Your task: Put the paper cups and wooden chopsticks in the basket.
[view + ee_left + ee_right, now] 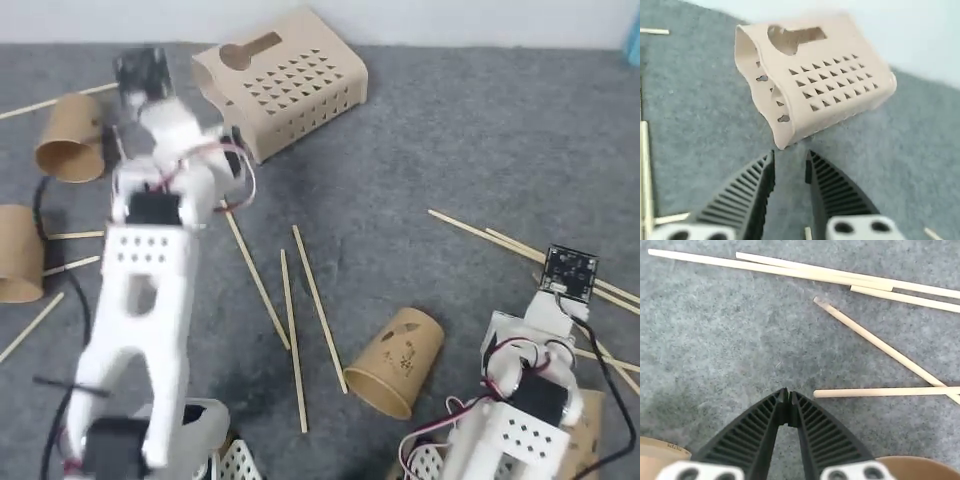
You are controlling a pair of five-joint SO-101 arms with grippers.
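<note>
The beige basket (285, 80) lies tipped over at the back of the grey carpet, a perforated wall facing up. My left gripper (790, 167) hovers just short of the basket's (815, 85) near corner, slightly open, with nothing between its fingers. My right gripper (788, 395) is shut and empty, low over the carpet at the front right, close to several wooden chopsticks (875, 342). One paper cup (397, 360) lies on its side in the middle front. Two more cups (70, 137) (20, 252) lie at the left. Three chopsticks (292, 330) lie mid-carpet.
The white left arm (150, 290) stretches from the front left toward the basket. Beside the right arm (520, 420), at the front right corner, lies another cup (592, 430). Long chopsticks (500, 245) cross the right side. Loose sticks (60, 100) lie along the left edge.
</note>
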